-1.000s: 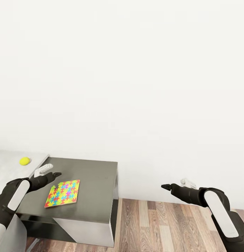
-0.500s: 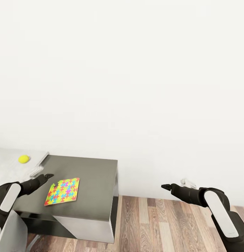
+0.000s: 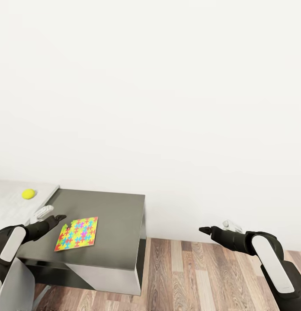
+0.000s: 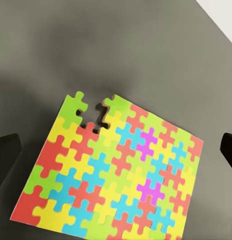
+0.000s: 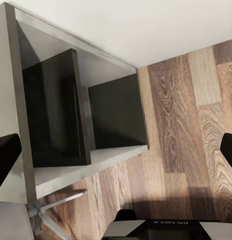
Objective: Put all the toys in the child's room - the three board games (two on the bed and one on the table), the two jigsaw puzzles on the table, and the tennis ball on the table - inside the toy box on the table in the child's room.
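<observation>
One jigsaw puzzle [image 3: 77, 233], a flat multicoloured square with a piece missing at one edge, lies on the top of the low dark grey side cabinet [image 3: 116, 216]. My left gripper [image 3: 53, 214] hovers just left of it, open and holding nothing. In the left wrist view the jigsaw puzzle [image 4: 113, 175] lies below the open left gripper [image 4: 116, 150], whose dark fingertips [image 4: 6, 155] show at the frame edges. The tennis ball [image 3: 28, 193] rests on the pale table [image 3: 8, 207] at far left. My right gripper [image 3: 215, 227] hangs open over the floor, far from the toys.
A blank white wall runs behind everything. The wood-plank floor [image 3: 211, 276] spreads to the right of the cabinet. The right wrist view looks onto the cabinet's open dark shelves [image 5: 61, 115] and the floor [image 5: 196, 115].
My left gripper has drawn back to the left, off the puzzle's corner. The head view has shifted slightly. The puzzle, the ball and the right arm stay put.
</observation>
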Tool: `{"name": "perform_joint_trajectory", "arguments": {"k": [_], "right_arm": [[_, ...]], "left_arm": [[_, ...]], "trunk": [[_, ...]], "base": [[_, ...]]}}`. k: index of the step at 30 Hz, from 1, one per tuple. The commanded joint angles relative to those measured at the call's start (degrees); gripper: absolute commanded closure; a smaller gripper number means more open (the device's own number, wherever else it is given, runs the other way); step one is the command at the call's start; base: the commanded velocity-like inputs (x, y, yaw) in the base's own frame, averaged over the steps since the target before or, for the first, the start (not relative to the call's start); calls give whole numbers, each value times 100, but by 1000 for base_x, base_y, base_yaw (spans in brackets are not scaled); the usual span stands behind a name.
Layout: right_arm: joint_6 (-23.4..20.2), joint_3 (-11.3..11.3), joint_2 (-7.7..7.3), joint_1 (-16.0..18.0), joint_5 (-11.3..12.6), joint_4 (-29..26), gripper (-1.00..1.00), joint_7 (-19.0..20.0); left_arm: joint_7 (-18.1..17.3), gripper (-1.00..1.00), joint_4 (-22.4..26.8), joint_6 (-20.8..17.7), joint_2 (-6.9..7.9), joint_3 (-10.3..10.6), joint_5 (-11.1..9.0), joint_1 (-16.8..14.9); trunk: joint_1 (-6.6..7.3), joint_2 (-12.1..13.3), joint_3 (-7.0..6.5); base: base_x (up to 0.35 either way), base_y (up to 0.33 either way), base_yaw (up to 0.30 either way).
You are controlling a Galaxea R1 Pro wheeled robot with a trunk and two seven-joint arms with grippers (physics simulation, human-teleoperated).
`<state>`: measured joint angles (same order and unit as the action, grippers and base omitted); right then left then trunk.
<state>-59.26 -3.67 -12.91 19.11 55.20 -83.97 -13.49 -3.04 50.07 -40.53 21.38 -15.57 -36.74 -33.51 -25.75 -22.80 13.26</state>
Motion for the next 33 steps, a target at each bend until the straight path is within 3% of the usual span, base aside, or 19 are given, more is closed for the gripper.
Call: {"name": "perform_joint_trajectory", "arguments": {"k": [1, 28, 33], "right_arm": [[-18, -2, -1, 5, 61, -5, -100, -57], [-15, 3, -1, 5, 61, -12, -100, -55], [4, 117, -1, 5, 46, -9, -100, -61]], "left_arm": [[-35, -100, 2, -34, -2, -15, 16, -4], [-73, -100, 9, -34, -11, 7, 6, -4], [-74, -100, 11, -34, -12, 11, 6, -6]], "trunk": [[-3, -12, 21], [-3, -12, 240], [-3, -12, 243]], "base": [[0, 0, 0], [46, 0, 0], [8, 0, 0]]}}
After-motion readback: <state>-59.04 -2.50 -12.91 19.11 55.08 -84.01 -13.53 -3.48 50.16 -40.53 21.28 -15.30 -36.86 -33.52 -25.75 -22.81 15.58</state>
